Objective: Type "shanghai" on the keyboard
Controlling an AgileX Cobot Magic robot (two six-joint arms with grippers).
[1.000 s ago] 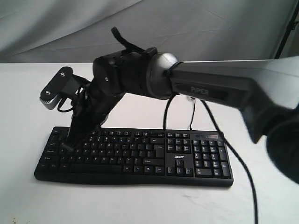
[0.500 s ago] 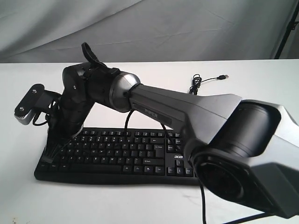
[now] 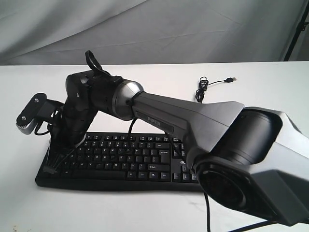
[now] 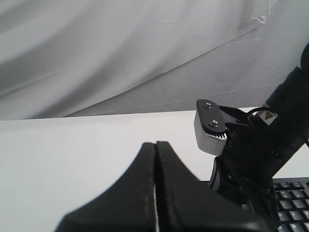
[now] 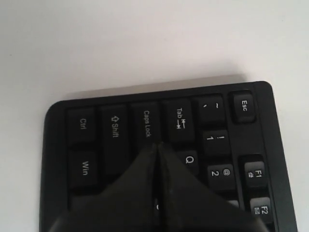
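White table (image 3: pixel 145 208), grey cloth backdrop (image 3: pixel 193 29)

Place: looked like a robot test lab.
Backdrop: wrinkled grey cloth (image 3: pixel 193 29) hung behind.
Surface: white table (image 3: pixel 120 208) stood beneath.
Rig: grey robot arm (image 3: pixel 193 116) reached across; black stand pole (image 3: pixel 295 33) leaned nearby.

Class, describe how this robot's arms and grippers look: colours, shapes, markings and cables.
The right arm has a long grey link with small PiPER lettering, a rounded silver collar and black joints. A grey camera block with screws sits on a black bracket, with thin black cable beside it. The right gripper and left gripper are black, tapering to narrow wedges.
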